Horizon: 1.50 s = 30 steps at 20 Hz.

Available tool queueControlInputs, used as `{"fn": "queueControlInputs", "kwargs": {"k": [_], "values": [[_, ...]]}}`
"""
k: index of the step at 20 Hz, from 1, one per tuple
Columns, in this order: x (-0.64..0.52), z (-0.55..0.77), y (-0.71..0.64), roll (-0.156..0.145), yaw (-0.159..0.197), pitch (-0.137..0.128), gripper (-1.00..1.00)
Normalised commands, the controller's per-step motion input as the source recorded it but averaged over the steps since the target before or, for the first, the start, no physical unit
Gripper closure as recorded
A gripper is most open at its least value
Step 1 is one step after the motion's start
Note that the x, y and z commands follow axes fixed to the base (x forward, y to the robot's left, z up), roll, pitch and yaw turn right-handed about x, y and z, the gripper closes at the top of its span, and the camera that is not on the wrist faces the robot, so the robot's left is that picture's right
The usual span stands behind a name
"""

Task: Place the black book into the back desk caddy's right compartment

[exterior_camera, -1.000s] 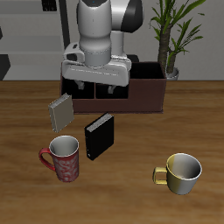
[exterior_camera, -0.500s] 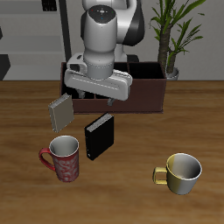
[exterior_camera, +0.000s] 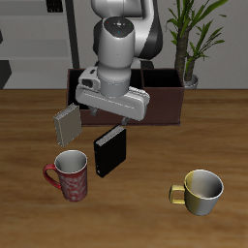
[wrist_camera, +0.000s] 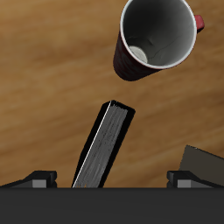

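Observation:
The black book (exterior_camera: 109, 152) stands upright on the table, tilted a little, in front of the back desk caddy (exterior_camera: 165, 103). My gripper (exterior_camera: 110, 119) hangs just above the book's top edge, between it and the caddy. In the wrist view the black book (wrist_camera: 106, 145) shows directly below my gripper (wrist_camera: 113, 178), between the two widely spread fingertips (wrist_camera: 38, 178). The gripper is open and holds nothing. My arm hides part of the caddy's inside, but I can make out its right compartment.
A grey book (exterior_camera: 67, 124) leans close beside the black one, also visible as the grey book (wrist_camera: 206, 162) in the wrist view. A gold mug stands nearer the front edge, a red mug farther off. A potted plant (exterior_camera: 190, 44) stands behind the caddy.
The gripper has come forward from above the caddy and lowered towards the black book. The books and mugs have not moved.

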Motion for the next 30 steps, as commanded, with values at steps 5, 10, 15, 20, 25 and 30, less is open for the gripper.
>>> {"fn": "queueControlInputs", "kwargs": {"k": [5,10,15,20,25,30], "values": [[0.02,-0.10,-0.04,-0.001,-0.007,-0.003,-1.00],[0.01,-0.11,0.01,-0.002,-0.027,-0.012,-1.00],[-0.05,-0.08,-0.02,0.029,-0.025,-0.036,-1.00],[-0.03,-0.04,-0.09,0.017,-0.030,-0.031,-1.00],[0.00,-0.03,-0.10,0.005,-0.025,-0.018,-1.00],[0.03,0.01,0.01,0.004,-0.007,-0.016,-1.00]]}}
